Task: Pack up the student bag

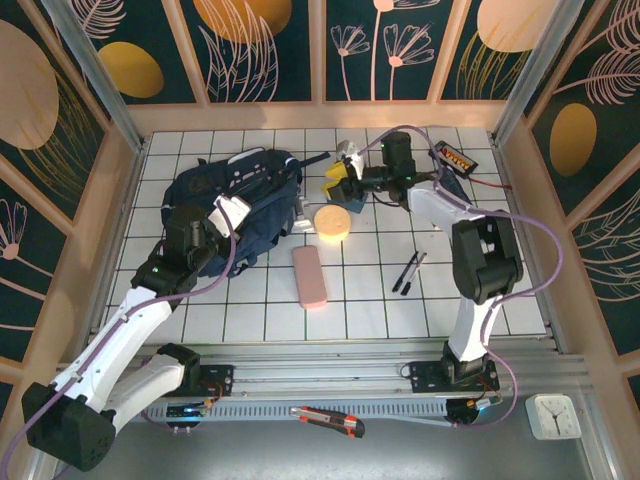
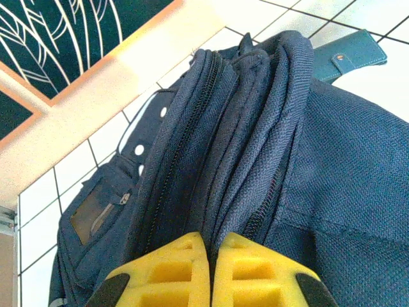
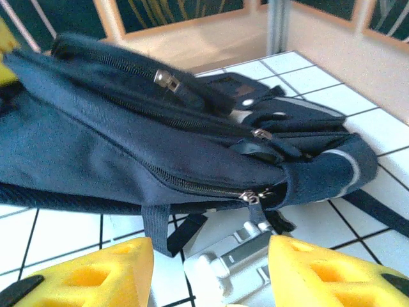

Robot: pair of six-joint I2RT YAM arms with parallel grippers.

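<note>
The student bag point(image 1: 235, 200), a large navy backpack, lies on its side on the white tiled table at the left. My left gripper point(image 1: 236, 212) is shut on a fold of its fabric beside a zip, and its yellow fingers point(image 2: 172, 272) are pressed together on that fold of the bag point(image 2: 345, 160). My right gripper point(image 1: 336, 184) is open at the bag's right end. Its fingers point(image 3: 96, 275) stand wide apart, well above the table in front of the bag point(image 3: 96, 141), near a metal zip pull point(image 3: 249, 197). Nothing is between them.
A grey metal object point(image 3: 236, 262) lies on the tiles below the right gripper. A round yellow item point(image 1: 332, 222), a pink case point(image 1: 309, 275), pens point(image 1: 408, 272) and a calculator point(image 1: 452, 155) lie on the table. A teal wallet point(image 2: 358, 57) lies beyond the bag.
</note>
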